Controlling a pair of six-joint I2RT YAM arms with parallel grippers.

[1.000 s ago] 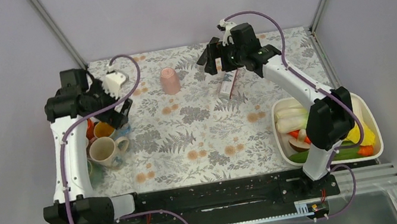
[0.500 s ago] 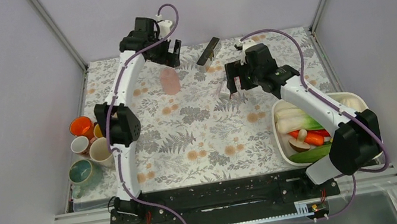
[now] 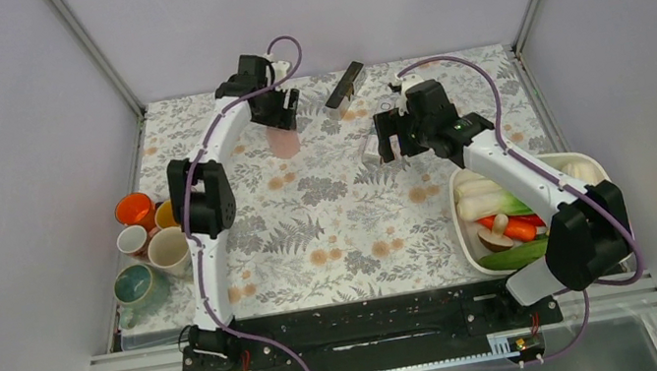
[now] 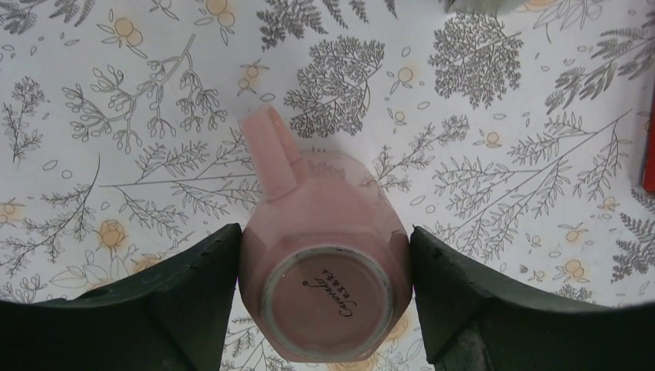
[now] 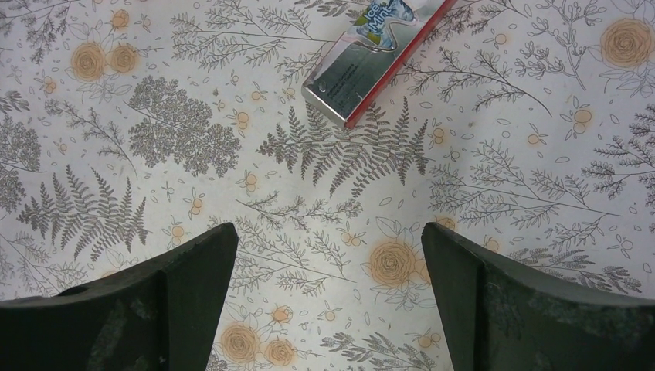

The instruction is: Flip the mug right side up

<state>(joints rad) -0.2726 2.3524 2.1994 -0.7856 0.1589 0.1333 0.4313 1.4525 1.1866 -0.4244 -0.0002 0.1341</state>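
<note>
The left arm is stretched far out from its base to the back of the flower-printed tablecloth (image 3: 341,223), with its wrist bent down so that the left gripper (image 4: 324,239) points at the cloth from above. Between its fingers stands the pale pink ceramic mug (image 4: 324,255), upside down with its base up and its handle angled away to the upper left in the wrist view. Both dark pads lie against the mug's sides, so the jaws are closed onto it at a wide spread. The unglazed base ring carries a cursive maker's mark and some tiny characters, which I cannot read. The right arm bends its elbow over the table's right side and reaches inward. The right gripper (image 5: 328,239) hangs over bare cloth with its jaws spread wide and nothing between them. Just beyond its fingers lies a long silver-and-red cardboard box (image 5: 378,62), its blue lettering cut off by the frame edge and unreadable.
</note>
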